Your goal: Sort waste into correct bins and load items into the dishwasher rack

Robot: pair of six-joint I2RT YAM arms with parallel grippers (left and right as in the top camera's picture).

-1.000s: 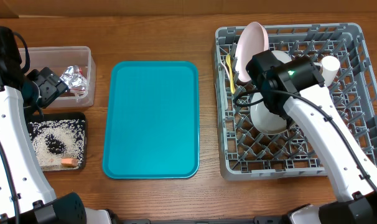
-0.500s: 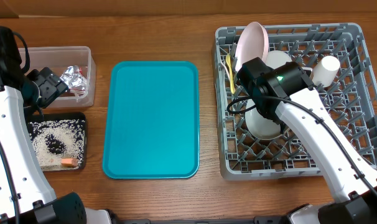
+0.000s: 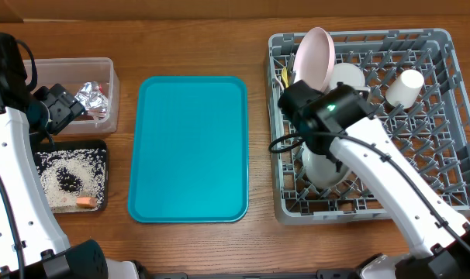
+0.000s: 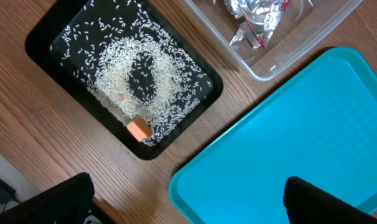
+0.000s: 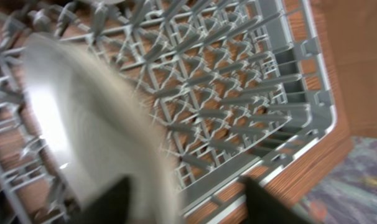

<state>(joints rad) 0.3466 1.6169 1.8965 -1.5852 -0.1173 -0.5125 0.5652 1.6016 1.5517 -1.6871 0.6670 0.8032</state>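
The grey dishwasher rack (image 3: 444,167) sits on the right. A pale round plate (image 3: 324,169) stands on edge in its front left part, blurred in the right wrist view (image 5: 83,118). My right gripper (image 3: 297,108) hangs over it, open, with the plate's rim between the spread fingers (image 5: 272,202). A pinkish plate (image 3: 316,53), white bowl (image 3: 349,76), white cup (image 3: 410,84) and yellow fork (image 3: 285,80) are in the rack. My left gripper (image 3: 55,116), open and empty, hovers by the clear tub (image 3: 103,68) holding foil (image 4: 254,22). The black tray (image 4: 45,43) holds rice (image 4: 114,62) and an orange cube (image 4: 139,129).
A flat teal tray (image 3: 190,147) lies between the bins and the rack. In the left wrist view its corner (image 4: 300,137) fills the space below my open fingers. Wooden tabletop shows around everything.
My right arm has swung left and toward the rack's front, carrying the pale plate with it. Its jaws were shut and now stand apart. The left arm has not moved.
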